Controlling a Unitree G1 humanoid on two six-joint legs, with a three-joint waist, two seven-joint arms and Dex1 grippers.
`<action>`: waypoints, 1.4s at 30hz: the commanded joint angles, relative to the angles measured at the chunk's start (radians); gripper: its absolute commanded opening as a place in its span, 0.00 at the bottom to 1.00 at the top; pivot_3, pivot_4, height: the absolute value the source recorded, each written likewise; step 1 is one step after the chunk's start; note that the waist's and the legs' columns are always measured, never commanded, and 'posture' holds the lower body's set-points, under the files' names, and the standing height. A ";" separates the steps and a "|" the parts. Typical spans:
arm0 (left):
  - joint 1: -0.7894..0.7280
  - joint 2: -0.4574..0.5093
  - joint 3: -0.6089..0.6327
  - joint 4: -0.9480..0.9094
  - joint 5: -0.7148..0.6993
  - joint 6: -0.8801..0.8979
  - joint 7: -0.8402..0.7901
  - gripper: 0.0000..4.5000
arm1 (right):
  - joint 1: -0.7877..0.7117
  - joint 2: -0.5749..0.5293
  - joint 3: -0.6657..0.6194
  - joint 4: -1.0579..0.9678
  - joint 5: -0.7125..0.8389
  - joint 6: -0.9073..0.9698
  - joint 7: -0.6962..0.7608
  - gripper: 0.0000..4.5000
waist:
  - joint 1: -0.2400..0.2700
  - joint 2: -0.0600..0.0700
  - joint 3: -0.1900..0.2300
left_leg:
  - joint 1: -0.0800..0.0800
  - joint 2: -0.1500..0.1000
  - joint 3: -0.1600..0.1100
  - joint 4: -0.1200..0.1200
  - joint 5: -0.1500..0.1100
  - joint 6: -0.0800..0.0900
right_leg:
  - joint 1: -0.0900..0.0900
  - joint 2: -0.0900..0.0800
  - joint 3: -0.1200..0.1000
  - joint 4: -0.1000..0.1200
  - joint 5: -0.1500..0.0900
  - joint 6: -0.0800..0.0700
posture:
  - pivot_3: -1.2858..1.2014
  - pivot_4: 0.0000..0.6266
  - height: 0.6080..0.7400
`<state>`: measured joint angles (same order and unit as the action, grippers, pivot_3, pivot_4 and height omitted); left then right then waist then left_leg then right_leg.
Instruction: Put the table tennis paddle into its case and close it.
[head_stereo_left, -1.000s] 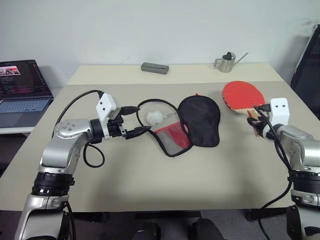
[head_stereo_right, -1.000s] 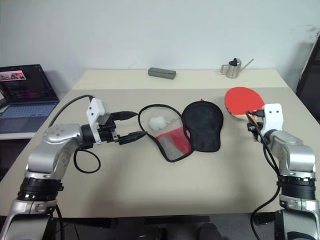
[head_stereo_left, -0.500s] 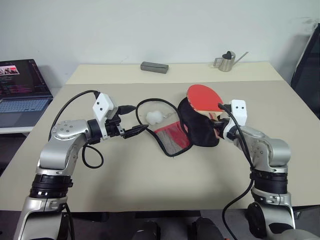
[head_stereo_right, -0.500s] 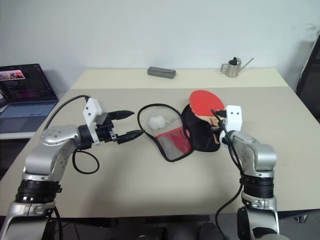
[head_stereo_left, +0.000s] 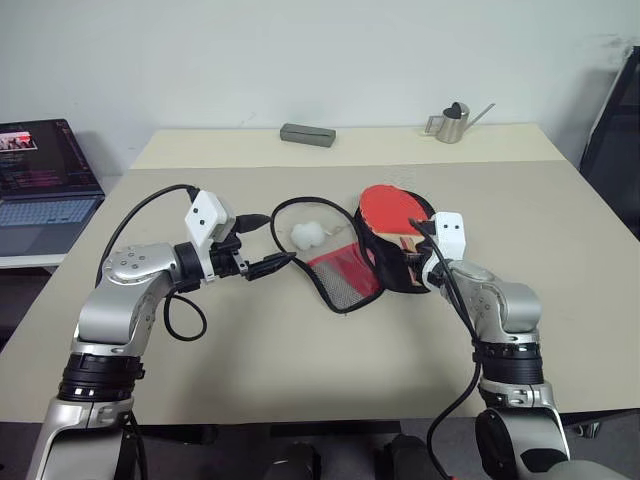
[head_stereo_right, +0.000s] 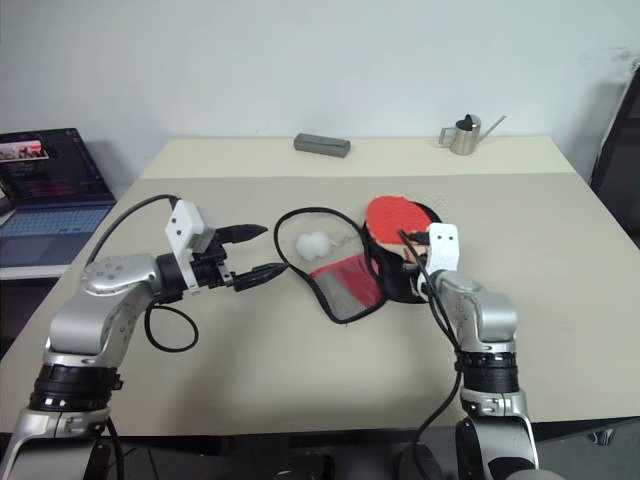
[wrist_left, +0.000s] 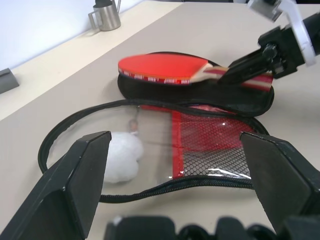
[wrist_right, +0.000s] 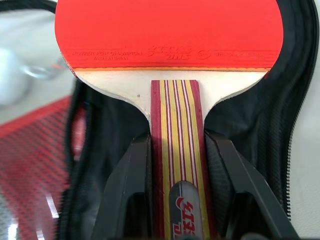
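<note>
The table tennis paddle (head_stereo_left: 393, 210) sits above the black half of the case (head_stereo_left: 400, 262). Its red blade points away from the robot toward the far edge of the desk (head_stereo_left: 300, 360), and its striped wooden handle points back toward the robot, so the long axis runs near to far. In the right wrist view the right end effector (wrist_right: 175, 165) has its two black fingers pressed against either side of the handle, pinching it. The case lies unzipped and spread flat, its black half under the paddle and its red mesh-pocket half (head_stereo_left: 345, 277) beside that, toward the robot's left. The white pom-pom (head_stereo_left: 307, 234) rests inside the open zipper loop, on the far-left side of the mesh half. The left end effector (head_stereo_right: 258, 252) hovers just left of the case with its fingers spread wide apart, holding nothing. Beyond the case, near the desk's far edge, stand a small metal watering can (head_stereo_left: 453, 122) and a grey rectangular block (head_stereo_left: 308, 135). A laptop (head_stereo_left: 45, 172) sits off the desk, well to the left of the case.
</note>
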<state>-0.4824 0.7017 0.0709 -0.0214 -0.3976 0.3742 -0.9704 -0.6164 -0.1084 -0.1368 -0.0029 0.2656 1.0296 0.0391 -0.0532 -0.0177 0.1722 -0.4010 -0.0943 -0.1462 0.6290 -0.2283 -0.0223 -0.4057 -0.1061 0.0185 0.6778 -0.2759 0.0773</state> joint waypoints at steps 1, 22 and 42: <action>-0.011 0.008 0.027 -0.030 -0.011 -0.006 0.004 1.00 | -0.014 -0.003 0.007 -0.002 -0.017 -0.074 0.002 0.24 | -0.001 0.000 0.000 | 0.000 0.000 0.000 0.000 0.000 0.000 | 0.000 0.000 0.000 0.000 0.000 0.000 | 0.52 0.24 1.00; -0.008 0.010 0.023 -0.023 -0.005 -0.013 -0.001 1.00 | -0.014 0.060 -0.001 -0.018 -0.045 -0.094 -0.072 0.98 | -0.002 0.000 0.000 | 0.001 0.000 0.000 0.000 0.000 0.000 | 0.000 0.000 0.000 0.001 0.000 0.000 | 0.52 0.24 1.00; -0.033 0.002 0.056 0.385 0.170 -0.238 0.169 1.00 | 0.051 -0.273 0.042 -0.280 0.098 -0.127 0.329 0.98 | 0.003 0.000 0.000 | 0.000 0.000 -0.001 0.000 0.000 0.000 | 0.000 0.000 -0.001 0.000 0.000 0.000 | 0.52 0.24 1.00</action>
<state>-0.4939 0.6990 0.1068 0.3604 -0.2357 0.1662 -0.8121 -0.5586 -0.3686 -0.0938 -0.2592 0.3417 0.9550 0.3201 -0.0507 -0.0178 0.1722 -0.4004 -0.0939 -0.1465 0.6290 -0.2284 -0.0222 -0.4054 -0.1056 0.0178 0.6781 -0.2758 0.0771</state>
